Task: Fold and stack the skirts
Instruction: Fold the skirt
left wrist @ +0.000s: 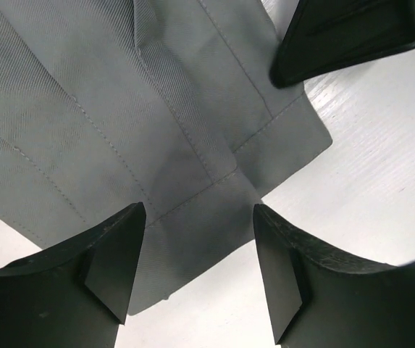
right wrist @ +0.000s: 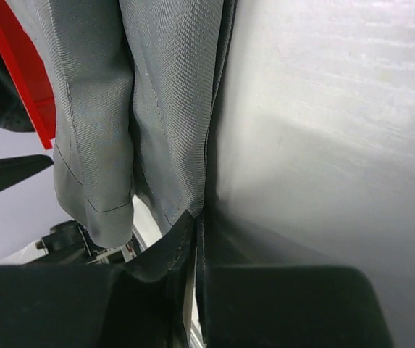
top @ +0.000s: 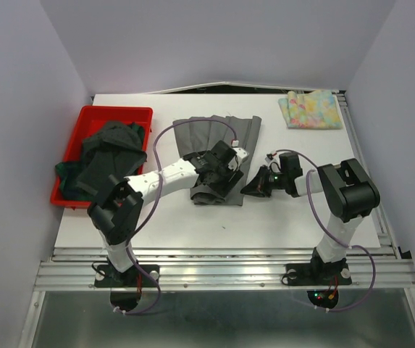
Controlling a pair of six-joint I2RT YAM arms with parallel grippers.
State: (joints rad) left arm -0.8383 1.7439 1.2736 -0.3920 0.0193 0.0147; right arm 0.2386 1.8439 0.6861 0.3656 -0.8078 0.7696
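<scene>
Grey skirt (top: 221,134): lies in the middle of the tabletop (top: 294,217) with its pleats running toward the far edge. Both hands meet at its near hem, so this is judged to be the garment being folded.
Right hand (right wrist: 196,272): its fingers are pressed together on a thin edge of the grey skirt at the near right corner, and the cloth runs away from the pinch in long folds. The grip on a corner suggests that the hem is to be lifted and carried over the rest.
Left hand (left wrist: 196,268): its fingers are wide apart, one on each side of a stretch of the hem. It sits low over the cloth, near the right hand, and grips nothing. The stance suits a second pinch.
Why two hands: a hem folds straight only if it is carried at two points together. On that reading the left pinch is the step in hand.
Pastel skirt (top: 310,109): lies folded flat at the far right corner of the tabletop, well apart from the arms. It is probably the base of the stack.
Dark skirts (top: 109,156): heaped unfolded in and over the red bin (top: 116,110) at the left edge.
Progress: one skirt folded, one in work and the heap not yet begun, which points to an early-to-middle stage.
Risk: the thin cloth may slip from a shallow pinch, or the left fingers may catch more than one layer.
</scene>
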